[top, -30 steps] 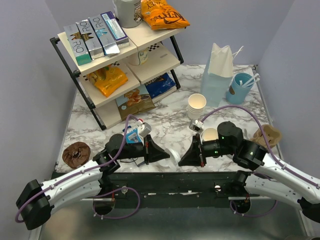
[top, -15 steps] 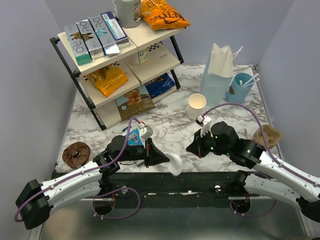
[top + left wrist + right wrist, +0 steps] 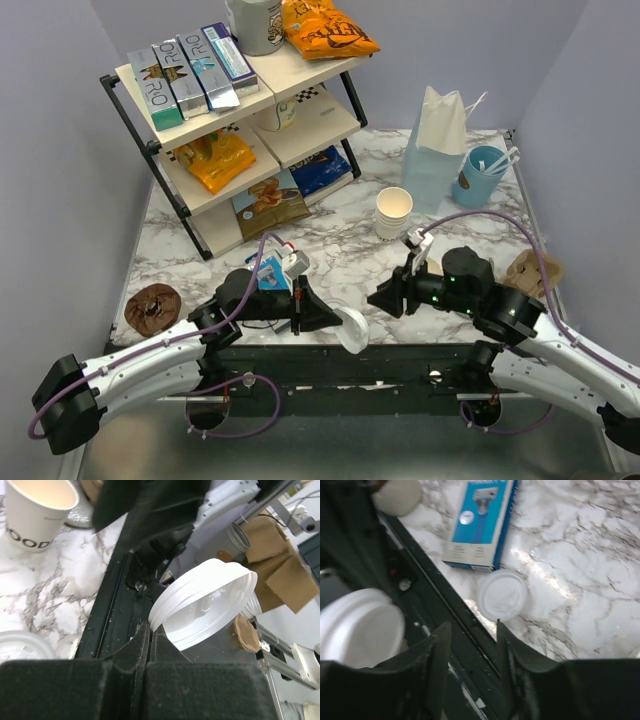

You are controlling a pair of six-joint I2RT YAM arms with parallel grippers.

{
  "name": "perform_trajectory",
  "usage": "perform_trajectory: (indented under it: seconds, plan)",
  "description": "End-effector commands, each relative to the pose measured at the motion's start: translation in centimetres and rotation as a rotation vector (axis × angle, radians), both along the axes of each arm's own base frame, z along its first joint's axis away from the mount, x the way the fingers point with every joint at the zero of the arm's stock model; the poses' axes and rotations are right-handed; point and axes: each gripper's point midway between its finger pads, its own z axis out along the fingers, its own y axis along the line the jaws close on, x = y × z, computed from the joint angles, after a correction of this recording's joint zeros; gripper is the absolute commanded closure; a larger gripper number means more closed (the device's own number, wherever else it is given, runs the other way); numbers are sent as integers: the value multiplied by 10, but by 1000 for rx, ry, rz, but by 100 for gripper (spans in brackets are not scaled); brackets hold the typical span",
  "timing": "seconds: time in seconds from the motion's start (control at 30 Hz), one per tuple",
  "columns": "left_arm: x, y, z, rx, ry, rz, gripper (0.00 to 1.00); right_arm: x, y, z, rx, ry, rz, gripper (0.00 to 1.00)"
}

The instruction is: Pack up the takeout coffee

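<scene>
Cup (image 3: 35,510) stands open-topped beyond left hand (image 3: 148,631) (pinching a white lid (image 3: 205,605)); right hand (image 3: 472,630) spread.

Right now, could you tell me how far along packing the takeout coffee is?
Nothing looks packed yet. In hand: the left pincer is shut on a white lid, the right pincer open and empty. Left: lidding the open cup, then putting it, presumably, in the blue bag.
</scene>
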Motion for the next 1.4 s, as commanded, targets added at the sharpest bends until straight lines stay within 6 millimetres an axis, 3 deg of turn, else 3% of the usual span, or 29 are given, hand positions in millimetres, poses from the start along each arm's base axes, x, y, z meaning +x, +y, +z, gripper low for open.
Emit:
perform_trajectory:
  seconds: [0.0,0.07,0.1,0.3,0.5,0.67,0.87,1.37]
  plan:
    - [34,2,-6,72,25,199,100,-20,3,35,134,-27,84,41]
    - [51,9,-22,151,82,317,100,-22,-1,39,149,-20,64,39]
    - [70,14,-24,175,92,431,100,-22,-3,38,152,-17,57,37]
    - [102,32,-60,372,221,669,100,-18,11,35,166,7,74,37]
    - [101,30,-77,428,271,672,100,3,21,24,77,20,28,34]
    - [101,32,-79,430,276,681,100,14,29,5,18,62,4,33]
    - [105,37,-86,493,280,712,100,18,51,8,55,75,53,33]
    - [99,33,-82,452,280,675,100,37,53,-17,-33,102,-25,33]
